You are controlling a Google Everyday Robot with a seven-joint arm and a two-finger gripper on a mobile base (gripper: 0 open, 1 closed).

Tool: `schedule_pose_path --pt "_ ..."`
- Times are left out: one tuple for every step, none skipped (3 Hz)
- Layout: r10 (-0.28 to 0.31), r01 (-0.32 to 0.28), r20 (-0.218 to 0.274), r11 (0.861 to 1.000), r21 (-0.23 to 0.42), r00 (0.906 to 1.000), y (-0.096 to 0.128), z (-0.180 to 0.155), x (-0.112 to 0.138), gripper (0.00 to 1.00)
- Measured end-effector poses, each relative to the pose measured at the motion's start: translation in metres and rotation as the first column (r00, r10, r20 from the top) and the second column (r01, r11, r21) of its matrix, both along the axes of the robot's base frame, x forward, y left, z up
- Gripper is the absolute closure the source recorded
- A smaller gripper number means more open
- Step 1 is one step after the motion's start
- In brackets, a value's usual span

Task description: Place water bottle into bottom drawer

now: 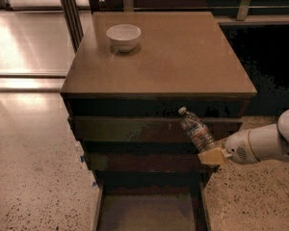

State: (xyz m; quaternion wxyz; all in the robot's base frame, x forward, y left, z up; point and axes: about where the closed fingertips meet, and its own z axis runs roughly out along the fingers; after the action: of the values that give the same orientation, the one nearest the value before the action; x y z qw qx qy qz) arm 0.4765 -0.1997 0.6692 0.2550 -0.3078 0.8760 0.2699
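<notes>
The water bottle [196,129] is a small clear ribbed bottle with a dark label band, held tilted, cap up and to the left, in front of the upper drawer fronts. My gripper [211,154] comes in from the right on a white arm and is shut on the bottle's lower end. The bottom drawer [147,213] stands pulled open at the base of the cabinet, below and left of the bottle, showing its flat greyish-brown floor.
A white bowl [123,35] sits at the back left of the brown cabinet top [183,57]. Two closed dark drawer fronts [130,129] lie above the open drawer. Speckled floor surrounds the cabinet; metal posts [70,13] stand behind it.
</notes>
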Motion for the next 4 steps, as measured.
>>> schedule_pose_path --pt "-0.068 0.069 -0.049 0.997 0.028 0.9965 -0.004 -0.056 -0.011 1.00" --pt "-0.128 0.134 -0.100 0.990 0.049 0.9867 -0.010 -0.096 -0.020 1.00" --pt "-0.176 0.189 -0.156 0.980 0.068 0.9719 -0.019 -0.128 -0.026 1.00" --pt "-0.167 0.180 -0.191 0.982 0.054 0.9674 -0.027 -0.141 -0.016 1.00"
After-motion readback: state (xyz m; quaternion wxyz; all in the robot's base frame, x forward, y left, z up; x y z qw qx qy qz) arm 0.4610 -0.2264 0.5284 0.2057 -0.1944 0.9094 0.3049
